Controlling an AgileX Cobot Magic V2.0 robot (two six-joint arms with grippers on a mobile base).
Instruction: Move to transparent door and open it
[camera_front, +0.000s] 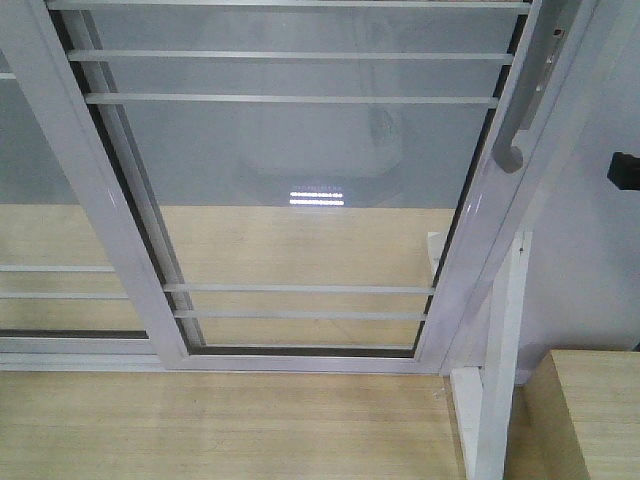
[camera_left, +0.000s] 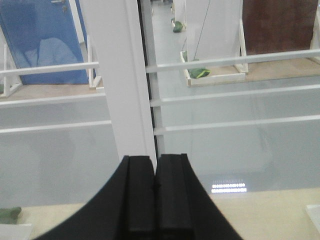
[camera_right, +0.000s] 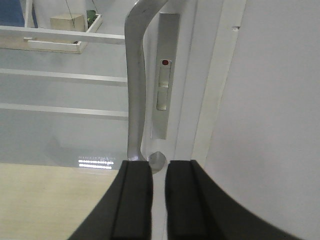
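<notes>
White-framed sliding glass door (camera_front: 300, 200) seen up close
Right end effector (camera_right: 159, 167) is parted narrowly under the curved grey handle (camera_right: 134, 90); left end effector (camera_left: 155, 162) is closed, empty.

transparent door (camera_front: 300, 150), grey handle (camera_front: 522, 115) rt edge

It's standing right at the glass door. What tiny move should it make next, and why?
Probably ease the right gripper forward and open it wider to take the curved grey handle. The handle's lower end sits right ahead of the fingertips, just left of their narrow gap, and nothing is held yet. The transparent door likely won't slide until that handle is gripped.
</notes>
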